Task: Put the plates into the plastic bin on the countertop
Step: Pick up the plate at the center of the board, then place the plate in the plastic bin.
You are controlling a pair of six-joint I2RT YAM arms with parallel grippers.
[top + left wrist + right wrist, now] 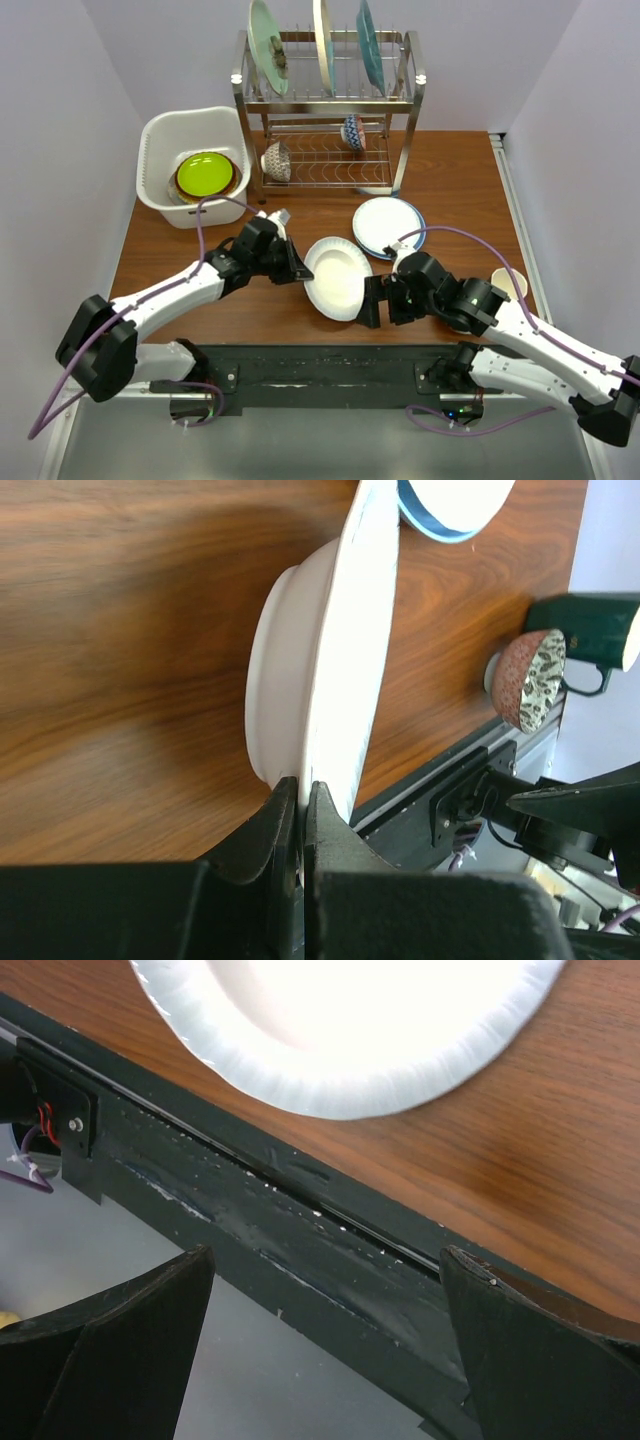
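Observation:
My left gripper (297, 268) is shut on the left rim of a white plate (338, 278) near the front of the countertop (200, 250). In the left wrist view its fingertips (287, 802) pinch the plate's rim (335, 680). My right gripper (372, 300) is open and empty at the plate's right front edge, over the wood just behind the table's black rail (330, 1260); the plate (340, 1030) lies just beyond it. A blue-rimmed plate (388, 226) lies flat behind. The white plastic bin (160, 135) at the back left holds a lime green plate (205, 173) on others.
A two-tier metal rack (330, 100) at the back holds three upright plates on top and two small patterned bowls (277, 160) below. A cup (510, 283) stands by my right arm. Walls close in on both sides.

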